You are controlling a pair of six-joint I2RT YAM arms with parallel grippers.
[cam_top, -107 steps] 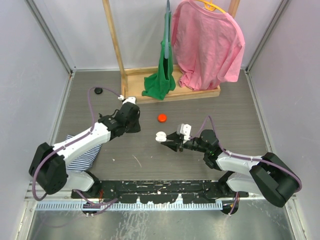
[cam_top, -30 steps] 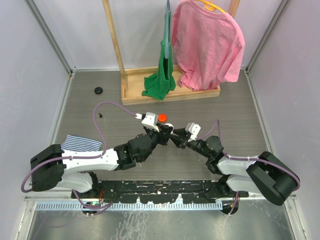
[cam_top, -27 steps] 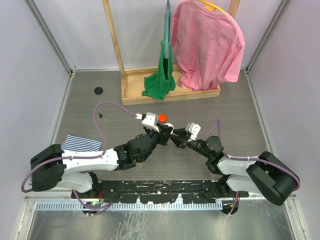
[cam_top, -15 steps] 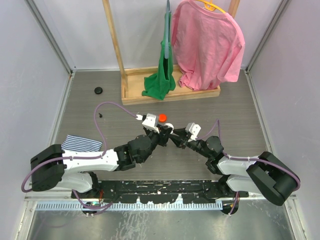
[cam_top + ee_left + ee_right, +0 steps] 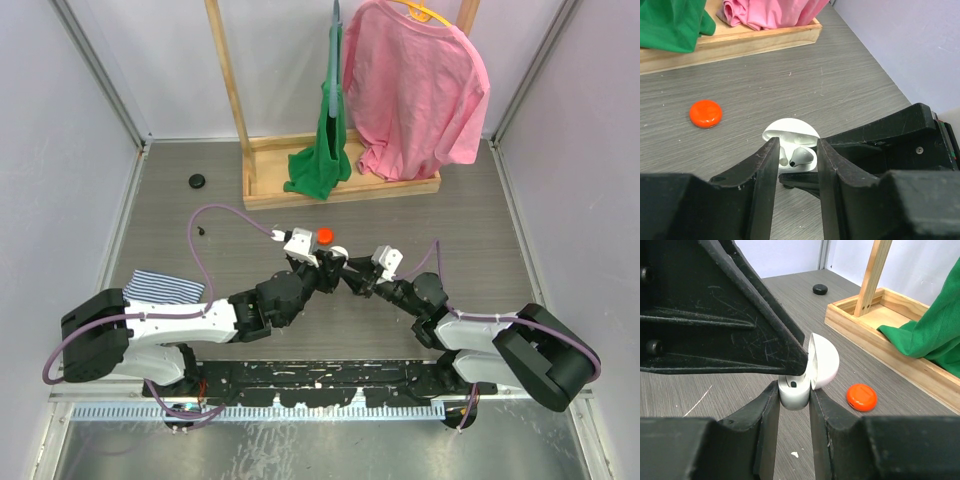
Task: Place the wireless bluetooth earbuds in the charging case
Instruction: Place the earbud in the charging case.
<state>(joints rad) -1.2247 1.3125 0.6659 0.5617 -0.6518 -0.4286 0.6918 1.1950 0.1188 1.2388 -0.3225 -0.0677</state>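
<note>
Left arm, earlier off by wooden stand (image 5: 400,188), now at centre. Left claw (image 5: 797,149) narrowly parted, gripping nothing, tips flanking charging case (image 5: 790,133). Right claw (image 5: 793,389) clamps case base. Lid up, dark earbud (image 5: 803,156) seated (dark tip showing). Second bay half-hidden by finger, contents unclear.

Quick tally across the table (image 5: 480,220): singles almost everywhere, folks.
One white charging case (image 5: 789,134), one earbud (image 5: 803,156) showing inside it, one red disc (image 5: 705,113), one small black cap (image 5: 197,181), one striped cloth (image 5: 165,285), one wooden rack (image 5: 345,190), and two garments: pink shirt (image 5: 415,90), green top (image 5: 325,150).
</note>
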